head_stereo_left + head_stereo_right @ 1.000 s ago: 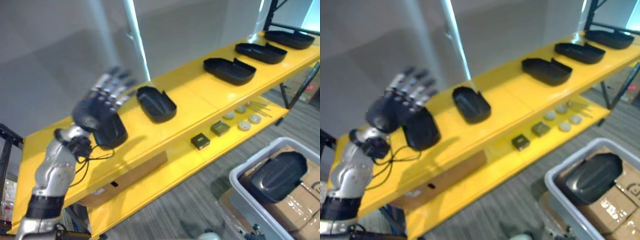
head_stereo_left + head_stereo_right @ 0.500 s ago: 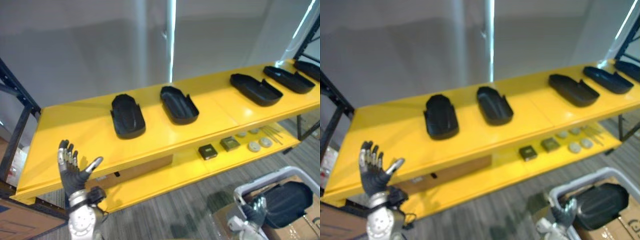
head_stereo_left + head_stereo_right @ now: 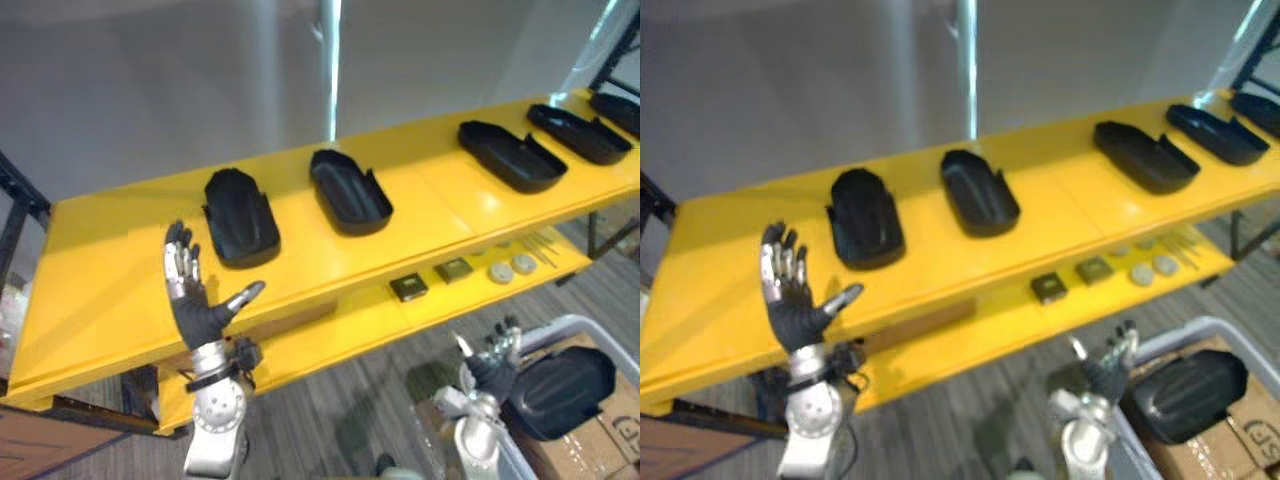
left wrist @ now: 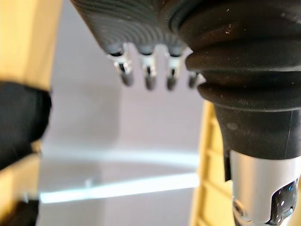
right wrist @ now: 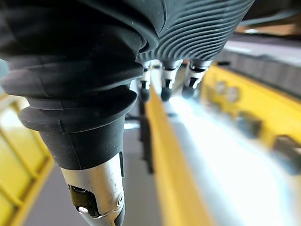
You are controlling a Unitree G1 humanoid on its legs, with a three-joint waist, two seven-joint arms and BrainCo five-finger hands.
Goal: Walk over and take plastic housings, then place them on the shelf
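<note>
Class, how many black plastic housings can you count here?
6. Five sit along the yellow shelf, left to right: first housing, second housing, third housing, fourth housing, fifth housing. Sixth housing lies in the bin; others may be hidden.

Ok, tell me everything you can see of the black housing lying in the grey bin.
The plastic housing is a black, smooth, slightly glossy shell, elongated with rounded ends. It appears to lie domed side up, tilted, inside the light grey bin. It seems to rest on the cardboard boxes in there. The right hand hovers just left of it with straight fingers, not gripping it. Its underside is hidden.
</note>
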